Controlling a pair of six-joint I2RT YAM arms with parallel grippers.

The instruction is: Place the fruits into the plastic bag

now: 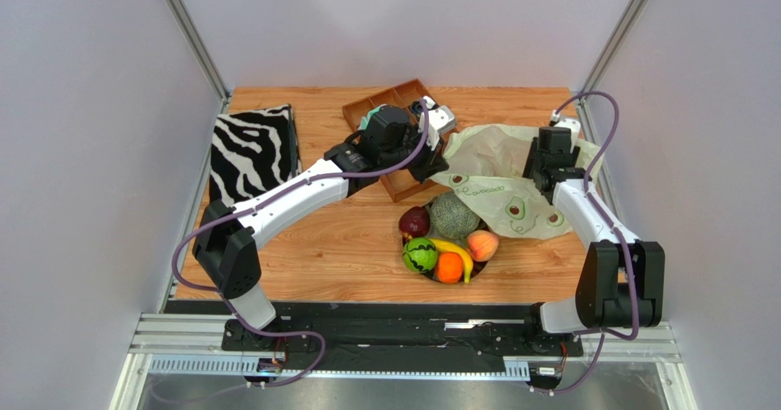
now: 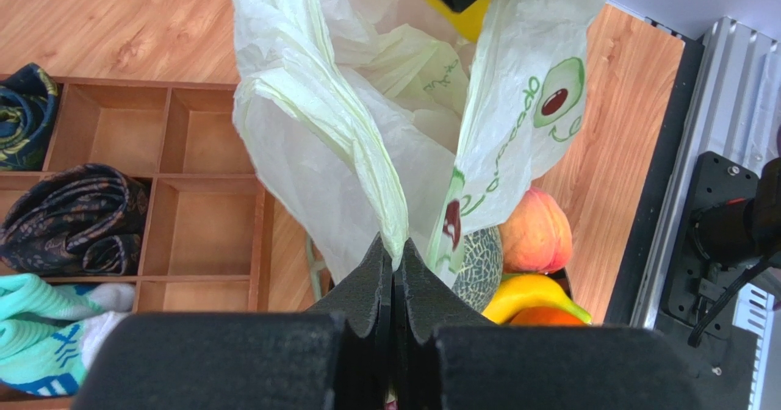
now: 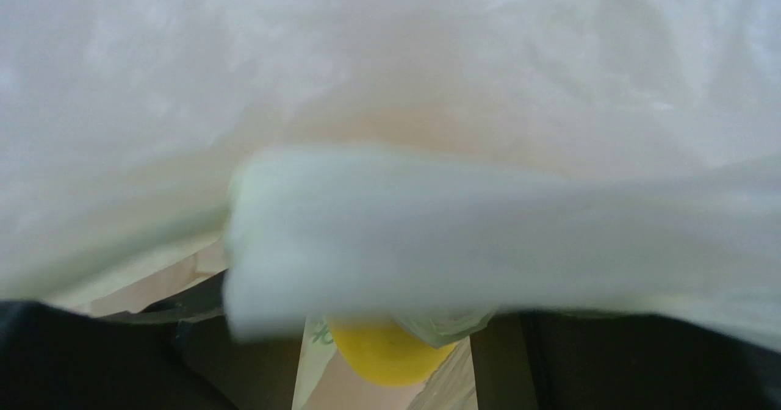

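The plastic bag (image 1: 500, 167) lies at the right of the table, pale green with avocado prints. My left gripper (image 1: 438, 154) is shut on its gathered edge and holds it up in the left wrist view (image 2: 396, 254). My right gripper (image 1: 552, 165) reaches into the bag and is shut on the yellow oblong fruit (image 2: 458, 16), which also shows in the right wrist view (image 3: 390, 355). The melon (image 1: 456, 216), apple (image 1: 414, 220), peach (image 1: 482, 244), banana (image 1: 458, 250), orange (image 1: 449, 267) and striped green ball (image 1: 421, 254) sit together in front of the bag.
A wooden compartment tray (image 1: 385, 99) with cloth rolls (image 2: 69, 222) stands behind my left gripper. A zebra-striped fabric box (image 1: 249, 149) is at the far left. Bag film (image 3: 412, 108) fills most of the right wrist view.
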